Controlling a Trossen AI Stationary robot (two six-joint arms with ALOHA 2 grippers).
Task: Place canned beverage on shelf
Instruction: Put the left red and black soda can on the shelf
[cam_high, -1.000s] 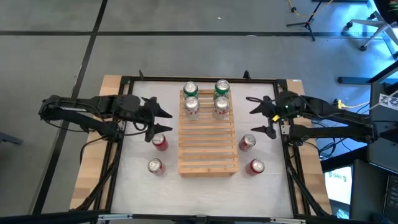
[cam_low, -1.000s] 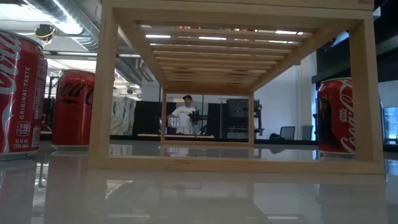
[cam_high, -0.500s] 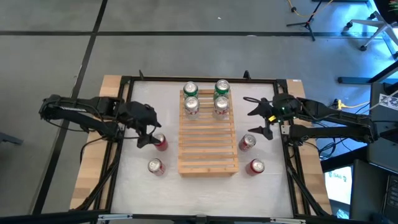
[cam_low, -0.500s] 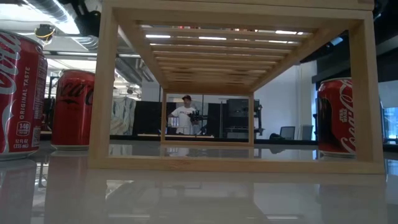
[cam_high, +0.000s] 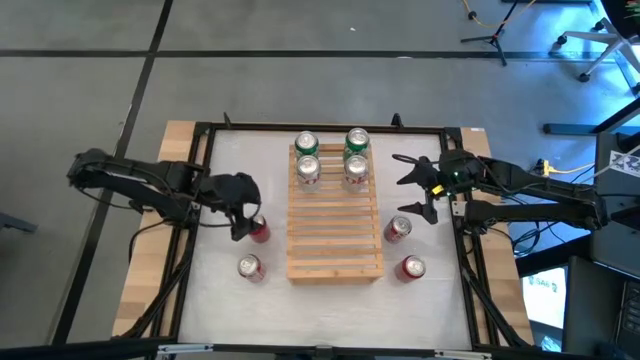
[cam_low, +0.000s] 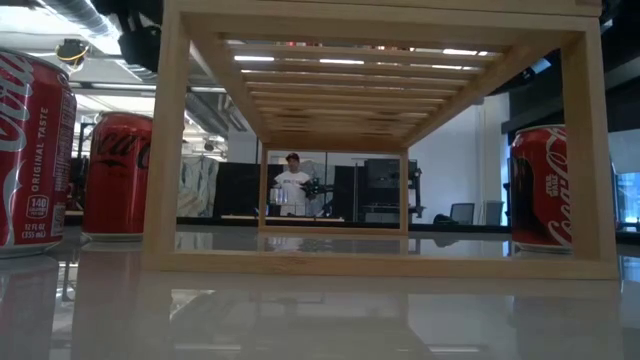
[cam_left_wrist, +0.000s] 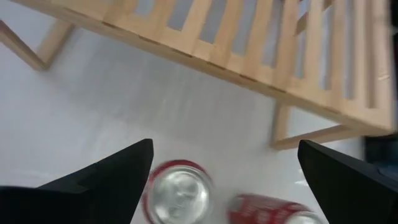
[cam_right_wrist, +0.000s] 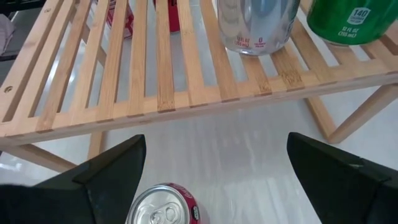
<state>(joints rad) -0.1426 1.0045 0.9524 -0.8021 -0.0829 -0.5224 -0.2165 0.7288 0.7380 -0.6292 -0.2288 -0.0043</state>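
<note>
The shelf (cam_high: 335, 225) of pale wooden slats stands mid-table with two green cans (cam_high: 306, 143) and two silver cans (cam_high: 355, 168) upright at its far end. Two red cans (cam_high: 258, 229) stand on the table to its left and two (cam_high: 398, 228) to its right. My left gripper (cam_high: 248, 215) hangs open, tipped down over the farther left red can (cam_left_wrist: 179, 196), which shows between its fingers without touching them. My right gripper (cam_high: 405, 185) is open above the farther right red can (cam_right_wrist: 163, 205), clear of it.
The second left red can (cam_left_wrist: 273, 211) stands close beside the first. The table's black frame rail (cam_high: 190, 250) runs behind each arm. In the low view the shelf's legs (cam_low: 165, 150) rise between the red cans, and a person (cam_low: 290, 185) stands far off in the room.
My left gripper has moved toward the table's near edge and sunk, tipping its fingers down over the farther left red can. The cans and the shelf have kept their places.
</note>
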